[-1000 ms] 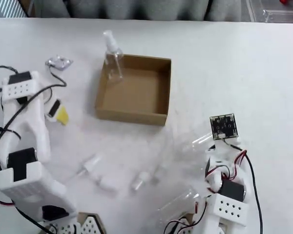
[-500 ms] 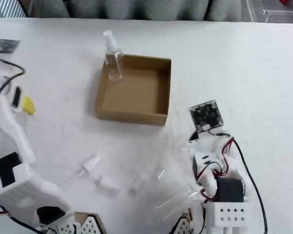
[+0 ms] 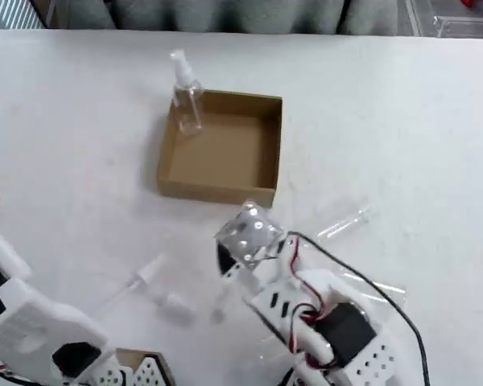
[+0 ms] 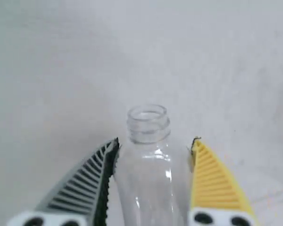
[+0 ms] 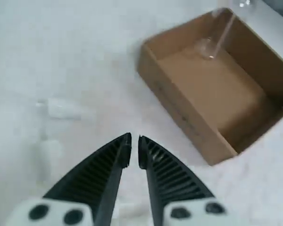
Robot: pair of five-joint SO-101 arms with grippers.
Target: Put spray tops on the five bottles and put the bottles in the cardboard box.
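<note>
Nearest: left gripper (image 4: 155,141) is clamping an uncapped bottle (image 4: 148,123) by its sides, grey finger on one flank, yellow on the other, with the open neck poking out past the tips. The right gripper (image 5: 134,137) is hanging over the table (image 3: 402,121), fingers drawn to a thin slit and gripping nothing.

Just beyond its tips, two loose spray tops (image 5: 61,109) are lying on the white surface. Farther on, the cardboard box (image 5: 179,113) is sitting open, with a capped bottle (image 3: 187,100) standing upright in its far corner. A bare bottle (image 3: 344,223) is lying on its side, off to the right of the box.

Since a second ago: the right arm (image 3: 322,322) is swinging in from the right side to the middle, its wrist now just in front of the box. The left arm (image 3: 32,322) is pulling away toward the left edge of the high view. Box and capped bottle are staying put.

Surface: plain white tabletop. Past its far edge, something grey, too dim to name.
</note>
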